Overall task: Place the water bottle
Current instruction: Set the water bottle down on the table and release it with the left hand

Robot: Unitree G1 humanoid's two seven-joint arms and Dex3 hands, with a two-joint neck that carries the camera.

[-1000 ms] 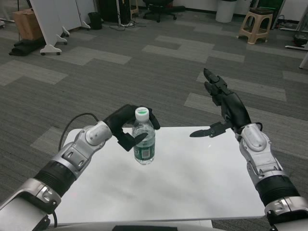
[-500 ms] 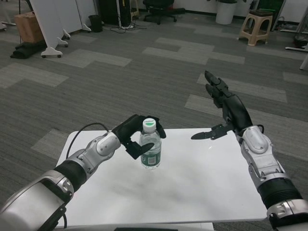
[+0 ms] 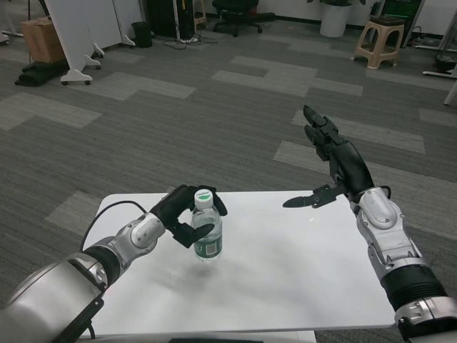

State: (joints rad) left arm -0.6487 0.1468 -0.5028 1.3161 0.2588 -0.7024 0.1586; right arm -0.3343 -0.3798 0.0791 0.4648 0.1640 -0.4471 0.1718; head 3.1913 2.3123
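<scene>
A clear water bottle (image 3: 206, 236) with a white cap and a green label is held upright just above the white table (image 3: 285, 271), left of its middle. My left hand (image 3: 184, 211) wraps around the bottle's upper part from the left, fingers curled over its neck and shoulder. Raised above the table's far right edge, my right hand (image 3: 333, 161) holds nothing, with fingers spread upward and thumb pointing left.
Grey carpeted floor lies beyond the table. A white partition on wheels (image 3: 78, 28), a cardboard box (image 3: 41, 37) and a beige stool (image 3: 378, 39) stand far back. A black cable (image 3: 107, 214) runs along my left forearm.
My left hand has carried the bottle a little left and toward me, and lower toward the table. The right hand has stayed in place.
</scene>
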